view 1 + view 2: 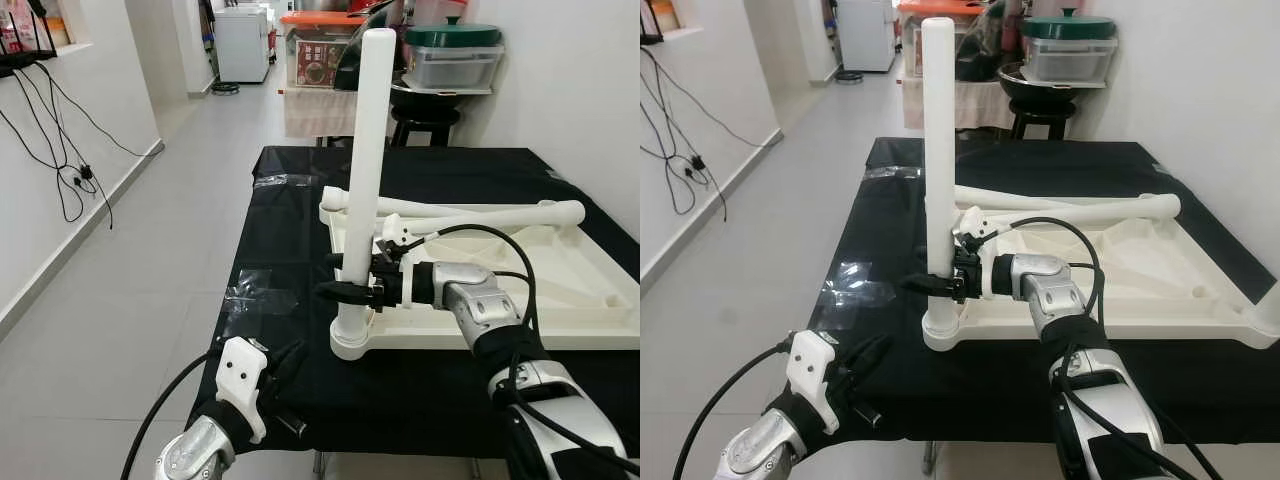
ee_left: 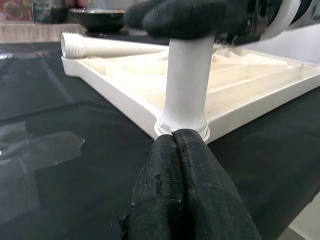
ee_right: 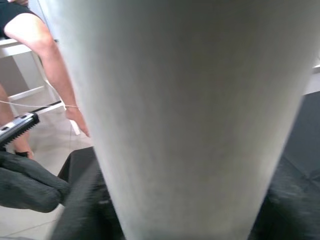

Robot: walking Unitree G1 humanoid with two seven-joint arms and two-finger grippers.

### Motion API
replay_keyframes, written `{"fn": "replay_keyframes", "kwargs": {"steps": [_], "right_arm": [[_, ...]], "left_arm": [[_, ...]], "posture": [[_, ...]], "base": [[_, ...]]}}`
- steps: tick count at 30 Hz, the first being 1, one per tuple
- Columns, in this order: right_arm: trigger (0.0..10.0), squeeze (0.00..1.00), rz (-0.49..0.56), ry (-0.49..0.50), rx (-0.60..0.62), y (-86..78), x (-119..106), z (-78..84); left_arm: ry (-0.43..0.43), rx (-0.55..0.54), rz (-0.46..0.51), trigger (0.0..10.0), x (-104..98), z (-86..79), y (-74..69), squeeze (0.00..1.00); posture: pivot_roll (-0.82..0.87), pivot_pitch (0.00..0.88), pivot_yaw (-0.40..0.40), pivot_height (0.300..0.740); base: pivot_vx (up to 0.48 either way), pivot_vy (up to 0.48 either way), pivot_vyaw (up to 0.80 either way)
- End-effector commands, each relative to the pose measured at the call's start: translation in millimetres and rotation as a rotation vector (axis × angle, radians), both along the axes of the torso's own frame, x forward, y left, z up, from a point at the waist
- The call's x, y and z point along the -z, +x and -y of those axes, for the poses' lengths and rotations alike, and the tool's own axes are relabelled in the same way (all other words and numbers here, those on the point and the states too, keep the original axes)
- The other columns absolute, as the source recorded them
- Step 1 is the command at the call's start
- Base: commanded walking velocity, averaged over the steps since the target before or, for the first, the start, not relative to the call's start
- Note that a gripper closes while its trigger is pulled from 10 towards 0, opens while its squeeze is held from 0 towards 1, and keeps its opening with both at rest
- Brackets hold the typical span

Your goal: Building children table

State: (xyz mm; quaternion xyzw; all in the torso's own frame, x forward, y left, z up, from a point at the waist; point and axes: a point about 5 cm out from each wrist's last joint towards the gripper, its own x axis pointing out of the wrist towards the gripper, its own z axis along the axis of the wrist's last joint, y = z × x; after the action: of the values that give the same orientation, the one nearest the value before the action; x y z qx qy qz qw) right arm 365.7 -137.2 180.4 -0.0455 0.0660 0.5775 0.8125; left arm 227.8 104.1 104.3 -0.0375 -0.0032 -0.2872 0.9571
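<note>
An upside-down white tabletop (image 1: 520, 340) lies on a table under a black cloth (image 1: 290, 230). A white leg (image 1: 368, 150) stands upright in its near left corner socket (image 1: 352, 343). My right gripper (image 1: 345, 291) is shut on the lower part of this leg, one finger on each side; the leg (image 3: 190, 120) looms close in the right wrist view. My left gripper (image 2: 174, 134) is shut on nothing, low at the table's front edge, pointing at the leg's base (image 2: 182, 127) from a short distance. Two more white legs (image 1: 470, 212) lie across the far side of the tabletop.
Clear tape strips (image 1: 255, 290) lie on the cloth left of the tabletop. Storage boxes (image 1: 452, 55) and a black stool (image 1: 425, 120) stand behind the table. Cables (image 1: 60, 150) hang on the left wall, above open grey floor. A person's leg (image 3: 45, 55) appears in the right wrist view.
</note>
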Motion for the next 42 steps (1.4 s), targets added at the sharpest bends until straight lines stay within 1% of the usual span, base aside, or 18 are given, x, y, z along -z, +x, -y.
{"fn": "replay_keyframes", "kwargs": {"steps": [1,6,10,11,12,13,14,16,19,25,26,28,29,36,37,40,41,42], "right_arm": [[0.0,0.0,0.017,0.027,0.003,-0.9,-1.0,4.1],[0.0,0.0,0.03,0.028,0.035,-5.1,9.2,13.3],[0.0,0.0,0.018,-0.003,0.188,-14.6,27.9,17.1],[0.0,0.0,-0.037,0.01,0.355,-19.0,42.7,10.1],[0.0,0.0,-0.037,0.01,0.355,-19.0,42.7,10.1],[0.0,0.0,-0.079,0.087,0.794,-19.9,57.6,9.5],[0.0,0.0,-0.14,0.058,0.856,-48.7,80.1,-15.9],[0.0,0.0,-0.052,0.013,0.87,-62.6,75.6,-26.9],[0.0,0.0,-0.082,-0.005,0.931,-54.8,80.3,-14.0],[0.0,0.0,-0.056,0.003,0.882,-58.6,77.9,-21.5],[10.0,0.0,-0.091,0.005,0.894,-60.7,76.5,-21.3],[10.0,0.0,-0.115,0.008,0.895,-60.9,77.0,-21.1],[10.0,1.0,-0.128,0.04,0.841,-64.1,71.8,-27.2],[10.0,1.0,-0.062,0.12,0.476,-67.8,49.5,-43.1],[10.0,0.58,-0.037,0.117,0.377,-64.8,45.5,-39.6],[10.0,0.58,-0.024,0.114,0.318,-62.7,43.4,-36.3],[10.0,0.0,-0.002,0.091,0.275,-58.0,42.1,-31.2],[10.0,0.0,0.011,0.063,0.215,-51.4,40.0,-25.8]], "left_arm": [[-0.007,-0.003,-0.004,10.0,1.7,-1.2,0.6,0.0],[-0.009,0.001,-0.006,10.0,2.1,-1.5,0.2,0.0],[-0.013,-0.003,-0.005,10.0,1.9,-2.9,-1.4,0.0],[-0.013,-0.006,-0.005,10.0,2.0,-4.4,-2.1,0.0],[-0.013,-0.006,-0.005,10.0,2.0,-4.4,-2.1,0.0],[-0.014,-0.008,-0.004,10.0,1.1,-6.0,-2.8,0.0],[-0.017,-0.011,-0.008,10.0,1.6,-8.1,-2.5,0.0],[-0.017,-0.011,-0.011,10.0,2.3,-9.6,-2.3,0.0],[-0.032,-0.003,-0.02,10.0,2.3,-8.7,-2.4,0.0],[-0.027,-0.032,-0.01,10.0,1.7,-10.9,-1.9,0.0],[-0.029,-0.022,-0.013,10.0,1.4,-10.0,-1.3,0.0],[-0.029,-0.015,-0.015,10.0,1.3,-9.3,-1.0,0.0],[-0.03,-0.011,-0.016,10.0,1.2,-8.8,-0.8,0.0],[-0.033,-0.011,-0.014,10.0,0.8,-6.8,0.3,0.0],[-0.034,-0.012,-0.013,10.0,0.6,-6.5,0.6,0.0],[-0.034,-0.013,-0.013,10.0,0.6,-6.1,0.9,0.0],[-0.035,-0.012,-0.013,10.0,0.7,-5.5,1.1,0.0],[-0.035,-0.012,-0.013,10.0,0.7,-5.0,1.1,0.0]], "posture": [[0.06,0.0,-0.036,0.74],[0.05,0.0,-0.037,0.74],[0.04,0.0,-0.04,0.74],[0.03,0.0,-0.049,0.74],[0.03,0.0,-0.049,0.74],[0.04,0.0,-0.045,0.74],[0.03,0.0,-0.031,0.74],[0.02,0.0,-0.026,0.74],[0.05,0.0,-0.048,0.74],[0.03,0.0,-0.032,0.74],[0.03,0.0,-0.029,0.74],[0.03,0.0,-0.028,0.74],[0.03,0.0,-0.029,0.74],[0.04,0.0,-0.033,0.74],[0.04,0.0,-0.033,0.74],[0.04,0.0,-0.036,0.74],[0.05,0.0,-0.036,0.74],[0.05,0.0,-0.038,0.74]], "base": [[0.0,0.0,0.0],[0.0,0.0,0.0],[0.0,0.0,0.0],[0.0,0.0,0.0],[0.0,0.0,0.0],[0.0,0.0,0.0],[0.0,0.0,0.0],[0.0,0.0,0.0],[0.0,0.0,0.0],[0.0,0.0,0.0],[0.0,0.0,0.0],[0.0,0.0,0.0],[0.0,0.0,0.0],[0.0,0.0,0.0],[0.0,0.0,0.0],[0.0,0.0,0.0],[0.0,0.0,0.0],[0.0,0.0,0.0]]}}
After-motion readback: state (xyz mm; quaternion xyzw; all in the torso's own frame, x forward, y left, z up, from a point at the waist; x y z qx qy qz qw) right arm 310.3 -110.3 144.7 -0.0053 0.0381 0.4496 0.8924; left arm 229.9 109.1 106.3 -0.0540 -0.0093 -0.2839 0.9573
